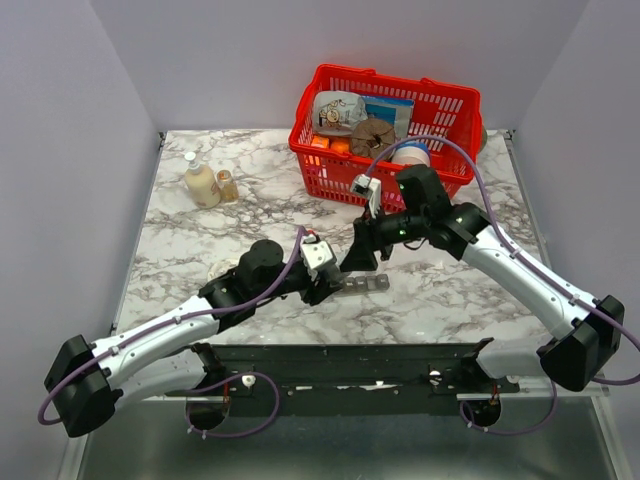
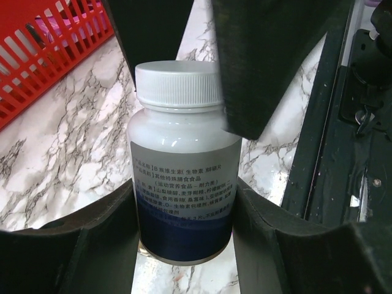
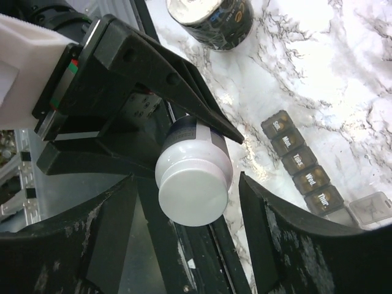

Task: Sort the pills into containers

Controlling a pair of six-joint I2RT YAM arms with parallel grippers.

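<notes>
My left gripper (image 2: 184, 245) is shut on the lower body of a white pill bottle (image 2: 180, 165) with a white screw cap and a blue-banded label. It holds the bottle above the table. My right gripper (image 3: 187, 184) is open, with a finger on each side of the bottle's cap (image 3: 191, 196) and a gap on both sides. The dark grey pill organizer (image 3: 300, 165), with day-labelled compartments, lies on the marble just right of the bottle. It also shows in the top view (image 1: 365, 284), beside both grippers (image 1: 330, 275) (image 1: 355, 262).
A red basket (image 1: 330, 165) full of goods stands at the back. Two small bottles (image 1: 202, 185) stand at the back left. A round tin (image 3: 214, 21) sits on the marble past the organizer. The black mounting frame (image 1: 350, 365) runs along the near edge.
</notes>
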